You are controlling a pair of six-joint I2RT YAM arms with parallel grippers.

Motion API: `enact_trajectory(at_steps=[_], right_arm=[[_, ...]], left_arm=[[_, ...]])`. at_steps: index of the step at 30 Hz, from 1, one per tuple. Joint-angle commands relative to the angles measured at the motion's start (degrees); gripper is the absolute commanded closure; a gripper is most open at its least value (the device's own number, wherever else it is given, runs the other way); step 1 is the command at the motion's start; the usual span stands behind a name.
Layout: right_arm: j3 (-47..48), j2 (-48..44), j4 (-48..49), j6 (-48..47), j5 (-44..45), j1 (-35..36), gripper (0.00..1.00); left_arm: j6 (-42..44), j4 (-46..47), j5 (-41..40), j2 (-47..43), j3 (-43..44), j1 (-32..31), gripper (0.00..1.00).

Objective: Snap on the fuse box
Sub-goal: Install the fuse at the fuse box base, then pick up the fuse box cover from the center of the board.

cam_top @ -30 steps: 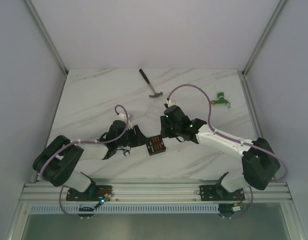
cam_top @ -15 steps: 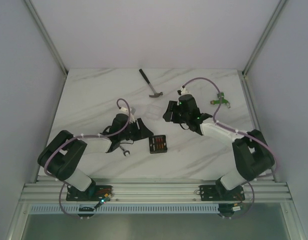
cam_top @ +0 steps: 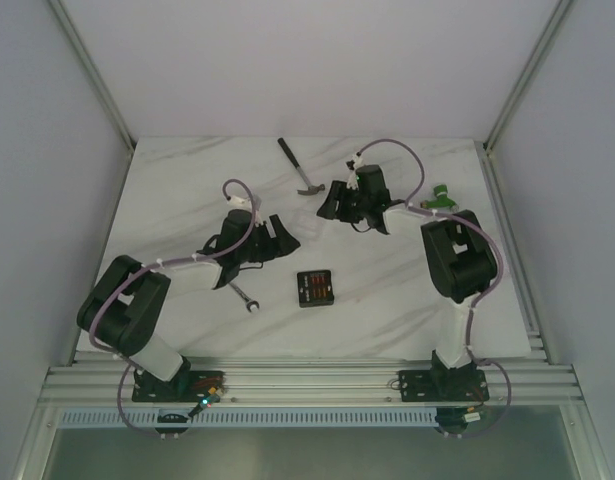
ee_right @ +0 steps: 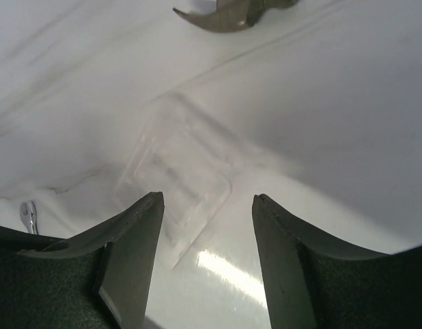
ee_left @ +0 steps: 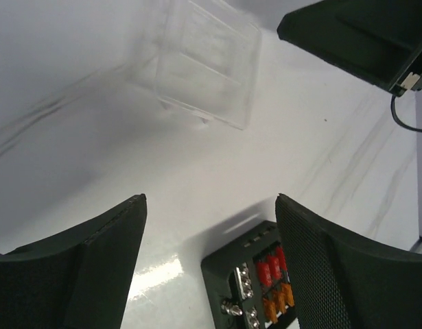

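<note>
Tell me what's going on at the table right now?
Neither arm holds anything. The fuse box sits uncovered on the table, fuses showing. A clear cover lies flat apart from it, nearer the hammer. The right gripper hovers over that cover, jaws open; the left gripper hangs open-jawed near the box.

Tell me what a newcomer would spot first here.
The black fuse box, red and orange fuses showing, sits in the middle of the table. A clear plastic cover lies flat beyond it, before the open right gripper. A hammer lies near the far edge.
</note>
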Motion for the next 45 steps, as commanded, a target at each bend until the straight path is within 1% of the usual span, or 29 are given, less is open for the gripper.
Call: enact_trajectory(at_steps=[1,5,8,14,20,22,26,30,33,36,39,45], right_arm=[[5.3,5.4,0.1,-2.7,-6.1,-0.4,0.39],[7.1,8.6,1.2,-2.8,-9.8,-0.4,0.39],[6.8,9.2,1.4,-3.1,-12.3,-0.3,0.41],[2.3,6.5,3.0,-2.9,-16.0,-0.3,0.47],[-2.4,4.2,7.0,-1.3,-21.6,-0.1,0.52],[-3.7,3.5,7.6,-1.0,-20.7,-0.2,0.52],[-5.2,3.0,7.8,0.8,-14.7,-1.0,0.55],[-5.0,4.0,9.6,3.4,-14.5,-1.5,0.58],[-5.6,4.8,12.7,6.3,-14.8,-1.3,0.59],[-5.8,5.7,14.6,8.2,-15.0,-1.3,0.59],[-6.0,5.9,15.3,8.9,-14.8,-1.1,0.59],[-6.6,6.0,16.3,9.7,-14.7,-1.0,0.57]], left_arm=[[0.7,-0.5,-1.1,3.6,2.4,1.1,0.14],[1.0,-0.3,-0.8,6.7,4.7,1.9,0.12],[1.0,0.1,-0.1,9.6,6.4,2.3,0.12],[2.4,-0.5,0.3,13.7,10.0,3.4,0.12],[3.8,-1.4,0.8,15.8,12.0,4.4,0.12],[4.2,-1.7,0.8,15.9,12.1,4.7,0.12],[4.9,-2.5,0.3,15.5,12.1,5.8,0.12],[5.2,-2.5,0.3,15.0,12.4,7.0,0.12],[6.1,-2.5,0.8,15.9,13.9,7.5,0.13],[7.2,-2.7,2.9,18.2,16.4,7.7,0.18],[7.9,-2.7,5.7,20.7,18.8,7.7,0.27],[8.2,-2.5,13.4,24.2,21.4,7.7,0.39]])
